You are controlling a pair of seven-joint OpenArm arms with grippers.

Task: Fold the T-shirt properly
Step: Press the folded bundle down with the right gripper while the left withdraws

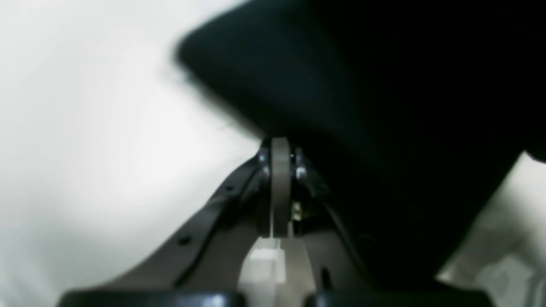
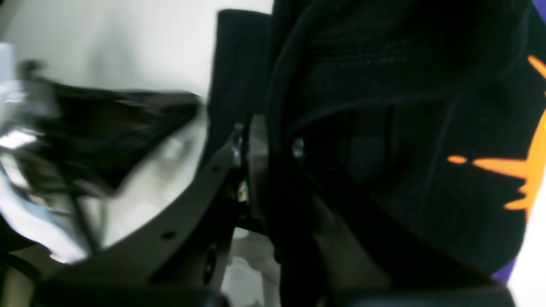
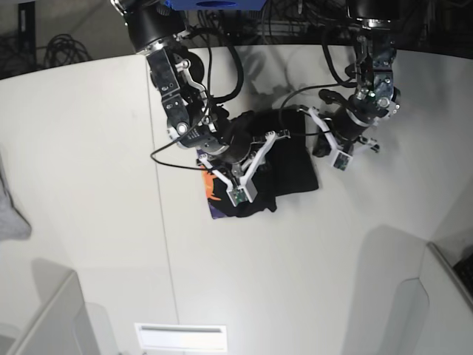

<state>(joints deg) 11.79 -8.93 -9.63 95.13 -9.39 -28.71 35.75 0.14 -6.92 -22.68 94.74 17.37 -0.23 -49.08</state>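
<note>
black t-shirt (image 3: pixel 284 166) bunched w/ orange print showing, left pincer (image 1: pixel 280 147) shut & empty at its edge, right pincer (image 2: pixel 264 140) clamped on it.

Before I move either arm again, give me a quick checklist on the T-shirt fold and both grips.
1. Left gripper shut: ok, fingers pressed together at the edge of the T-shirt; no cloth is pinched between them.
2. Right gripper holding cloth: ok, black fabric is pinched between the fingers.
3. Shirt folded flat and neat: not ok, it lies bunched in a rumpled heap on the table.
4. Print tucked inside: not ok, orange and purple show at the heap's edge.
5. Grey cloth clear of the work: ok, it sits far off at the table edge.
</note>
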